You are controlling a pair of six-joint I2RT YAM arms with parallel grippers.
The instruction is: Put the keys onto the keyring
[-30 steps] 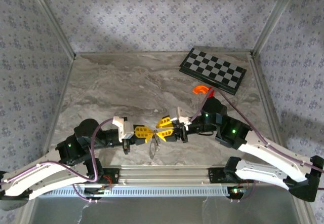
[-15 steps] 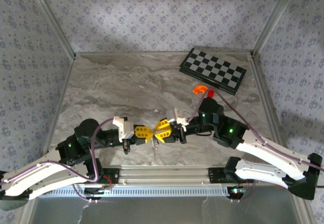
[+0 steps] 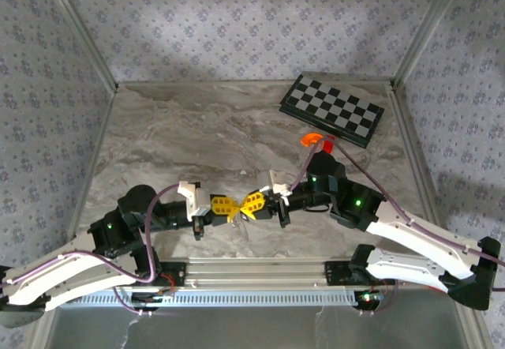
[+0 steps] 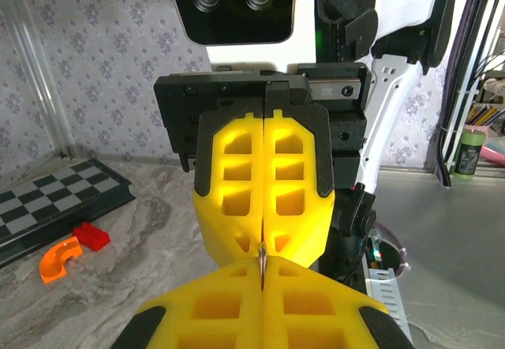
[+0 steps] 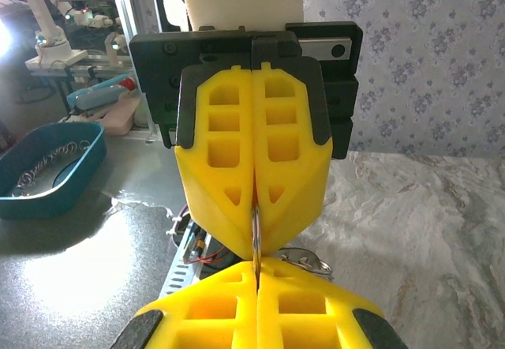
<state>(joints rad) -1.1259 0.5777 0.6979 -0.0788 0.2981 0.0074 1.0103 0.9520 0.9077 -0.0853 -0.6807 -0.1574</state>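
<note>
Clamping ring [image 5: 256, 234] edge-on with left pincer [image 3: 233, 208] and right pincer [image 3: 245, 205], tip to tip, both closed tight on it. Judged thin, stiff, light, slick; prone to pivot. Best gripping flat on rim, deep in jaws.

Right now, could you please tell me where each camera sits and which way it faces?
Top external: above and behind the robot, looking down at the table; left arm and right arm show, left gripper and right gripper tip to tip.
Left wrist: on the left arm, facing the right gripper; own yellow fingers below.
Right wrist: on the right arm, facing the left gripper; own fingers below.
Shared: both wrist views catch the metal ring between the tips.
</note>
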